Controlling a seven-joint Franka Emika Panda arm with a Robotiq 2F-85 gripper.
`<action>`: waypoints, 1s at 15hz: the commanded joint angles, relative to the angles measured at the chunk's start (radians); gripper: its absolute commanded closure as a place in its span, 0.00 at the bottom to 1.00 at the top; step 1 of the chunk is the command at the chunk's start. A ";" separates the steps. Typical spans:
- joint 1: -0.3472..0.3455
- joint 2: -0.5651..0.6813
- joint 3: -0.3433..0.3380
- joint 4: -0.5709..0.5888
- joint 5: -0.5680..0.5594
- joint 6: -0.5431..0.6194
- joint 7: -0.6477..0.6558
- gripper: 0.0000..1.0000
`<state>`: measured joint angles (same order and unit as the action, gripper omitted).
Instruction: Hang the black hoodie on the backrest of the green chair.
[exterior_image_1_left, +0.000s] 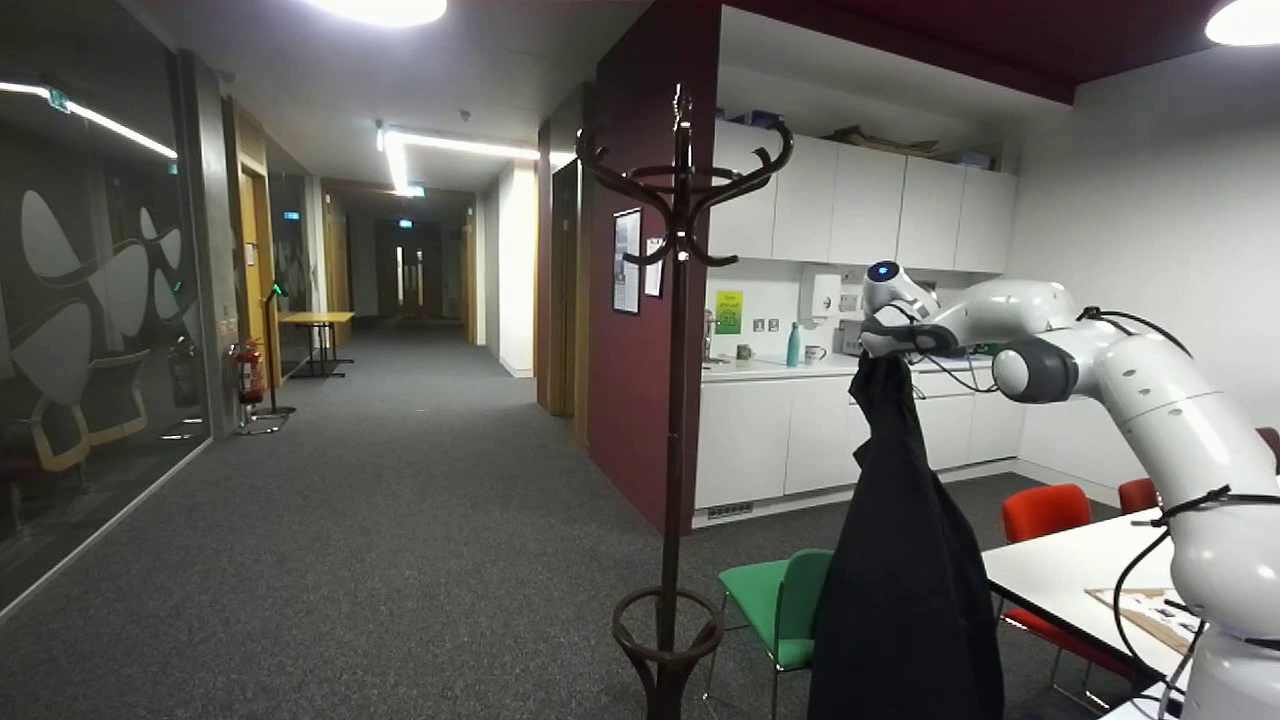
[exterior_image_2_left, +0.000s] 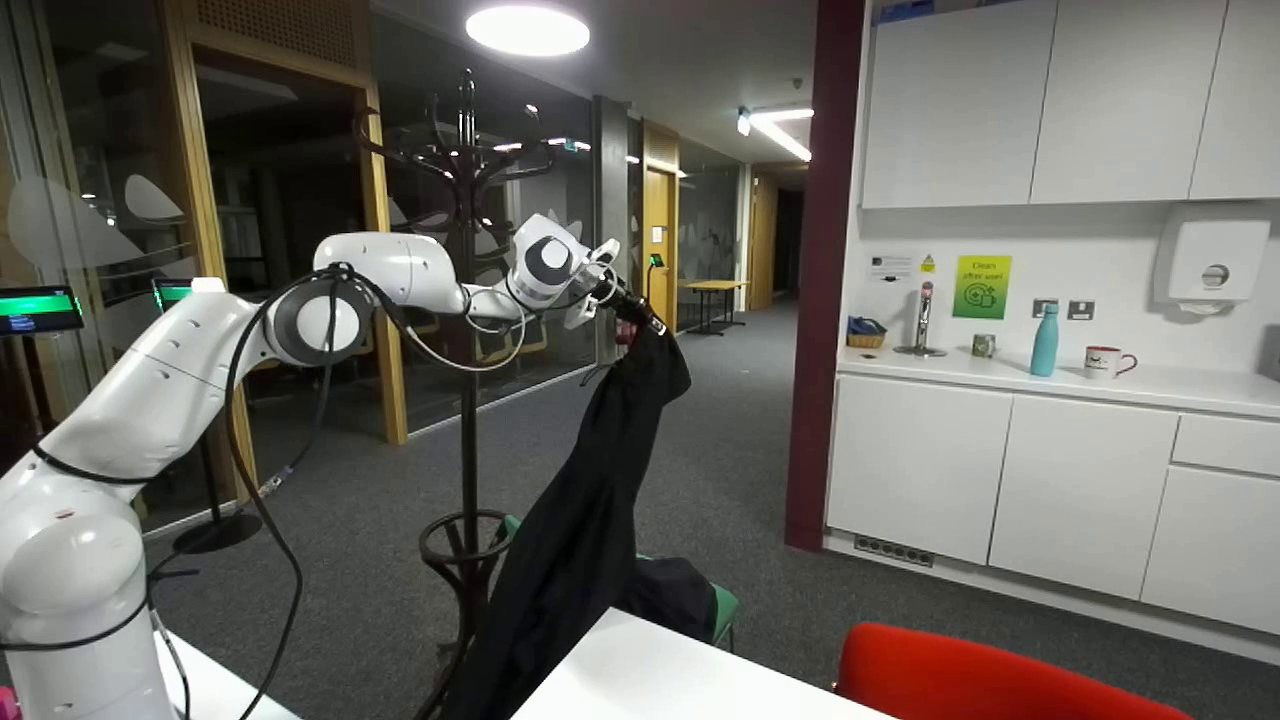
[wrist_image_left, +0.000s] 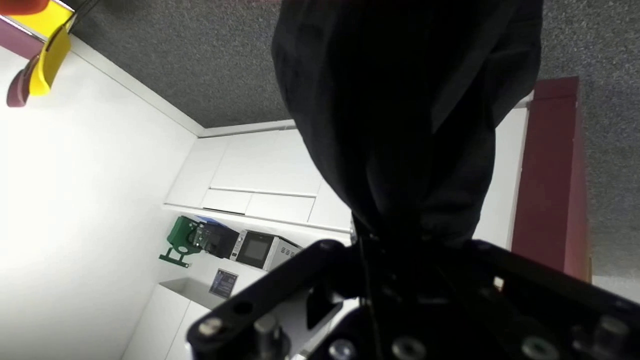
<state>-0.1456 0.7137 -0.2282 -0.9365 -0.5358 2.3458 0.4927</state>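
The hoodie (exterior_image_1_left: 905, 570) hung long and limp in the air, at about four o'clock in an exterior view. It looked soft and floppy, so I think it was light to lift but hard to steer, as its long bottom could swing or get caught. It would not break. Holding it up by the top seemed a good way, but I could not tell if that bit was the hood. The gripper (exterior_image_2_left: 650, 318) was at twelve o'clock from it, fingers pinched on the cloth. The green chair (exterior_image_1_left: 797, 605) was just beside it at eight o'clock; I could not tell if they touched. The stand (exterior_image_1_left: 674, 450) was at ten, the table (exterior_image_1_left: 1060, 560) at three and a red chair (exterior_image_1_left: 1045, 510) at two
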 joint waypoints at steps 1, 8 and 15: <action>-0.006 0.116 -0.040 0.155 -0.010 -0.052 0.066 0.99; 0.018 0.293 -0.116 0.245 -0.059 -0.105 0.107 0.99; 0.027 0.357 -0.131 0.301 -0.053 -0.105 0.086 0.99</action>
<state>-0.1204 1.0425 -0.3350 -0.7124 -0.5720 2.2716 0.5854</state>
